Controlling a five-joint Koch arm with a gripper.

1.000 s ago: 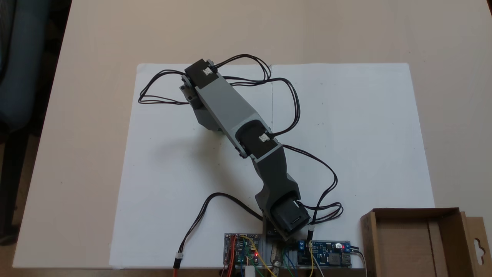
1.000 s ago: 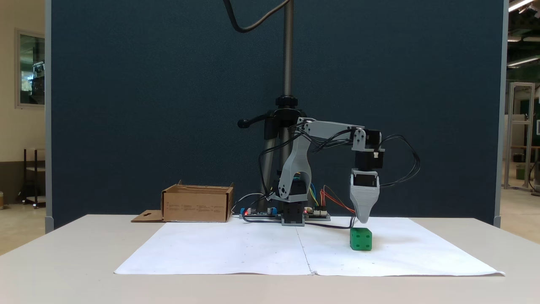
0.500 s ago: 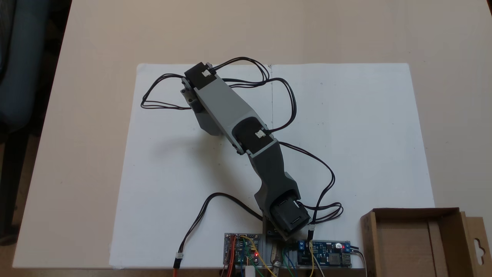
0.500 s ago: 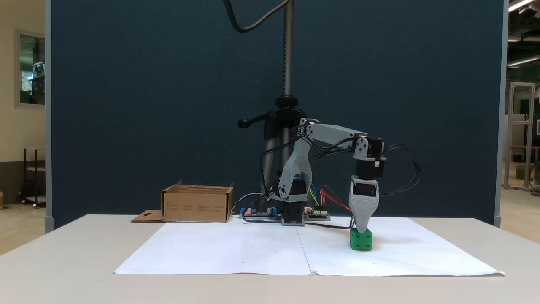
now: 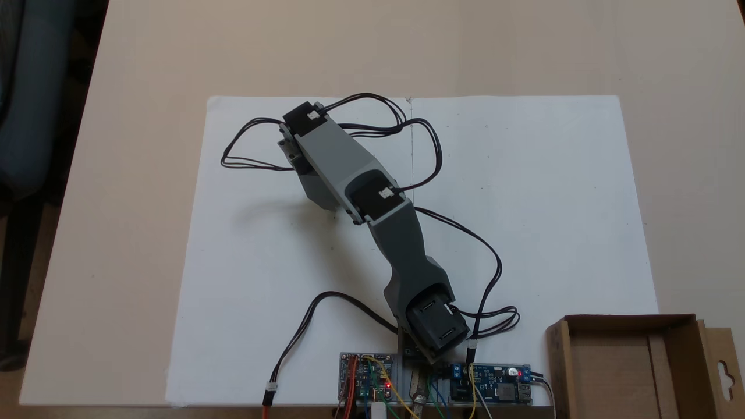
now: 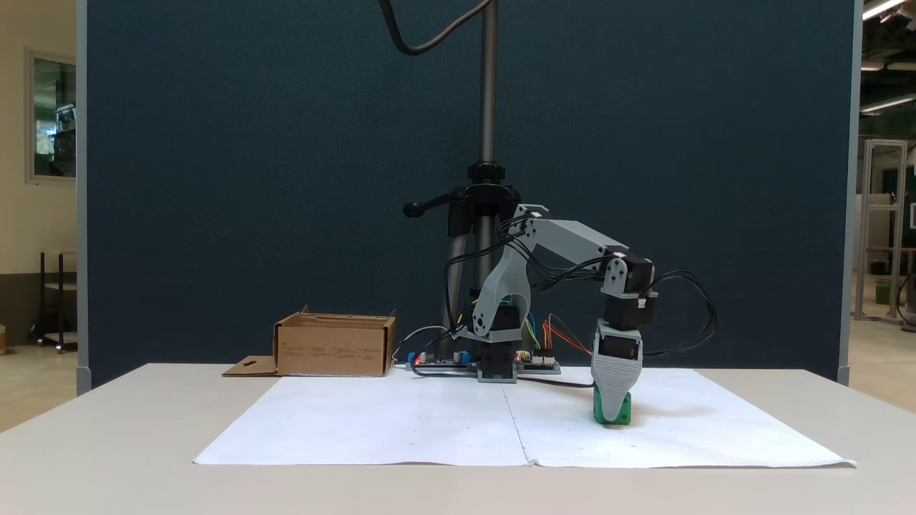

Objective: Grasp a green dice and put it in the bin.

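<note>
On the white paper (image 6: 401, 422), side-on: fingers (image 6: 610, 417) masking the green dice (image 6: 625, 410), spread untellable.

dark blue partition panel (image 6: 250, 179) behind a pale table (image 6: 107, 458); tripod pole (image 6: 489, 79) at twelve o'clock; window (image 6: 51, 114) at nine o'clock; ceiling strip lights (image 6: 879, 8) at two o'clock.

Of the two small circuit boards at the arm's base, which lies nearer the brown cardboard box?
The blue circuit board, right of the base in the top-down fixed view, beside the brown cardboard box; the darker board lies left.
</note>
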